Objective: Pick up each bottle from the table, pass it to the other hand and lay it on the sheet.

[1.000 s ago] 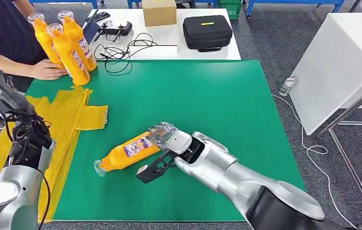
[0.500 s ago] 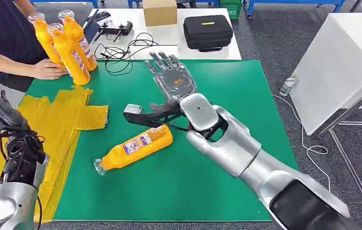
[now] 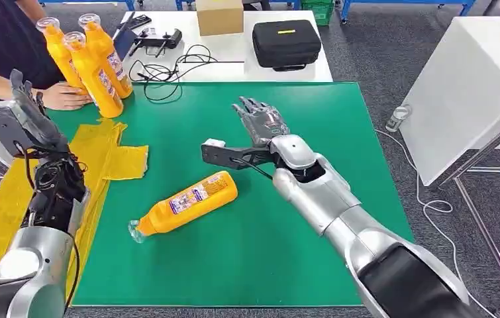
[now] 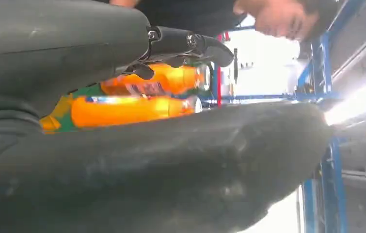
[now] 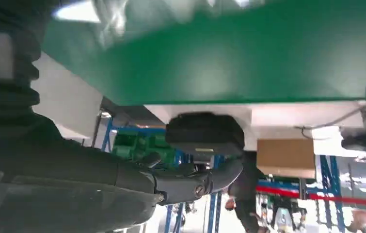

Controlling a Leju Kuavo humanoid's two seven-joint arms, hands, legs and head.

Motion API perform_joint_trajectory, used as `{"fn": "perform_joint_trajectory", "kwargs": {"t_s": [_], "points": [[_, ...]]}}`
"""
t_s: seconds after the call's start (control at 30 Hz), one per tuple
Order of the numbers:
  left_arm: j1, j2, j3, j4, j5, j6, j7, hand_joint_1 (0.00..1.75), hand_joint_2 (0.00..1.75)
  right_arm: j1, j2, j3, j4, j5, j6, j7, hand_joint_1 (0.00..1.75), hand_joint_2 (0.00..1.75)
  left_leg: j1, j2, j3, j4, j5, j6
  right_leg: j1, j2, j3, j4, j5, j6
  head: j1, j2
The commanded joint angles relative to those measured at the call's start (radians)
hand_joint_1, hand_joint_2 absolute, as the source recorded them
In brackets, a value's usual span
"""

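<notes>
The right hand [image 3: 250, 136] is up above the green mat [image 3: 340, 132]. Its fingers [image 3: 255, 112] are spread wide and straight, and the thumb sticks out to the side. It holds nothing and touches nothing.

An orange bottle [image 3: 186, 203] lies on its side on the mat, just below that hand and apart from it. Its clear cap points to the near left. It is not on the yellow sheet [image 3: 111, 159], which lies at the left side of the mat, near the bottle.

The left hand [image 3: 25, 122] is raised over the sheet. Its fingers [image 3: 18, 83] point up and are open, and it holds nothing.

Three more bottles [image 3: 88, 63] stand at the far left corner of the mat. A person's hand [image 3: 65, 97] rests by them, touching one.

Behind the mat, a white table [image 3: 234, 63] holds a black case [image 3: 286, 43], a box [image 3: 220, 16] and some cables [image 3: 167, 69].
</notes>
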Motion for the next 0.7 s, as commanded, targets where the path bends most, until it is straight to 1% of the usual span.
{"fn": "perform_joint_trajectory", "kwargs": {"t_s": [0.03,0.1,0.13,0.23,0.33,0.57,0.7], "points": [[-0.086,-0.029,-0.036,0.097,0.0,-0.019,0.008,0.0,0.0,-0.039,0.03,-0.026,0.134,0.013,0.027,-0.014,0.0,1.75,0.001,-0.002,0.0,0.001,-0.001,-0.001,0.001,-0.003,0.001,0.001,-0.001,0.001,0.0,0.0],[-0.108,-0.042,-0.047,0.109,-0.005,-0.018,0.008,0.0,0.0,-0.028,0.047,-0.026,0.149,0.009,0.067,-0.034,0.0,1.75,0.001,-0.002,-0.001,0.001,0.0,-0.001,0.001,-0.003,0.0,0.0,0.0,0.001,0.0,0.0],[-0.112,-0.045,-0.047,0.112,-0.006,-0.013,0.004,0.0,0.0,-0.024,0.058,-0.029,0.155,0.003,0.089,-0.042,0.0,1.75,0.001,-0.003,-0.002,0.002,0.0,-0.001,0.001,-0.005,0.0,0.001,-0.001,0.001,0.0,0.0],[-0.118,-0.041,-0.049,0.12,0.001,-0.015,-0.002,0.0,0.0,-0.017,0.089,0.007,0.165,0.037,0.15,-0.054,0.0,1.75,0.001,-0.001,-0.001,0.001,0.0,-0.001,0.001,-0.002,0.0,0.0,0.0,0.001,0.0,0.0],[-0.12,-0.04,-0.063,0.128,0.008,-0.027,0.0,0.0,0.0,-0.006,0.101,0.031,0.168,0.063,0.198,-0.079,0.0,1.75,0.001,0.0,0.0,0.001,-0.001,-0.001,0.001,-0.001,0.0,0.0,-0.001,0.001,0.0,0.0],[-0.12,-0.04,-0.064,0.129,0.008,-0.026,0.0,0.0,0.0,-0.002,0.098,0.031,0.168,0.064,0.194,-0.079,0.0,1.75,0.001,0.0,-0.002,0.001,-0.001,-0.001,0.001,-0.002,-0.001,0.001,-0.001,0.001,0.0,0.0],[-0.119,-0.043,-0.074,0.127,0.01,-0.031,-0.005,0.0,0.0,0.021,0.102,0.054,0.169,0.085,0.223,-0.105,0.0,1.75,0.001,-0.001,-0.002,0.001,0.0,-0.001,0.001,-0.002,-0.001,0.0,-0.001,0.001,0.0,0.0]]}}
